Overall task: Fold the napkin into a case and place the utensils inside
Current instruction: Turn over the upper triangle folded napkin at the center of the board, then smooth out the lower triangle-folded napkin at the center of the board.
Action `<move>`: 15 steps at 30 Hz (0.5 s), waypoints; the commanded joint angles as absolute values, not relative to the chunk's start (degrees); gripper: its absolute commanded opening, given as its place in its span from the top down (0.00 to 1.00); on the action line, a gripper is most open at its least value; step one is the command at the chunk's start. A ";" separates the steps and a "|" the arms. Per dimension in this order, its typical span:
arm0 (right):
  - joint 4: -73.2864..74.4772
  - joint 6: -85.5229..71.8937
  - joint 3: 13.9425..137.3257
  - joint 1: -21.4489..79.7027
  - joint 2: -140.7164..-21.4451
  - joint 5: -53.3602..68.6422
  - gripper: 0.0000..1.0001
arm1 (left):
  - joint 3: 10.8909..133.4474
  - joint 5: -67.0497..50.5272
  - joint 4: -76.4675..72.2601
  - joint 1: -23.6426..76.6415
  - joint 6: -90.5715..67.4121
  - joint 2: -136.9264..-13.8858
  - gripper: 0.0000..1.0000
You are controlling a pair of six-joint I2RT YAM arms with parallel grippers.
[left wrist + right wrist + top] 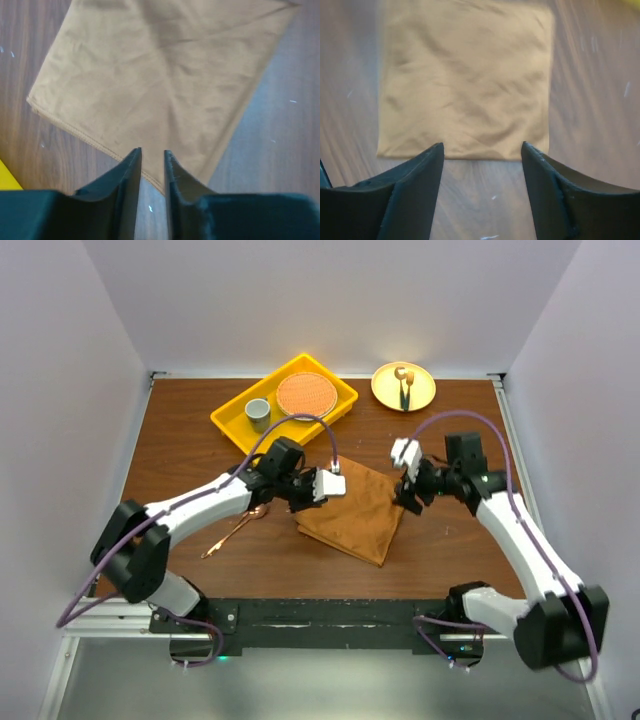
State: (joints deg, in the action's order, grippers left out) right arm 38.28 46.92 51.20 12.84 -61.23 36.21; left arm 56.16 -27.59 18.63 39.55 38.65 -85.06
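Rust-brown napkin [352, 512] lies folded flat on the tabletop [200, 440] between both arms. The left gripper [152, 152] is parted a sliver at its corner, holding nothing; the right gripper [482, 150] is spread wide at its edge. A copper spoon [235, 530] rests beside the left arm.

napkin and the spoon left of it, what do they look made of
The napkin: soft woven cloth, matte rust-brown; creases and a stitched hem show in the left wrist view. The spoon: probably metal, copper-coloured with a faint sheen, thin stiff handle.
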 commanded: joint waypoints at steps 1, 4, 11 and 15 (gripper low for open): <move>32.44 18.83 56.68 6.86 -71.78 31.22 0.42 | 59.15 -22.95 13.01 38.76 33.22 -90.96 0.81; 31.03 13.98 57.74 5.89 -76.79 29.37 0.55 | 58.19 -23.20 12.91 38.85 35.67 -93.86 0.89; 22.52 7.21 55.46 5.89 -87.34 28.74 0.76 | 55.20 -19.69 15.55 40.60 40.25 -98.34 1.00; 19.69 4.58 54.76 5.80 -92.62 28.30 0.77 | 54.06 -17.58 18.01 42.62 41.13 -99.05 1.00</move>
State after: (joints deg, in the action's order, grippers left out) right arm 25.12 10.17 55.31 5.72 -89.03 29.43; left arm 55.27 -19.97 16.36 40.62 38.83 -98.50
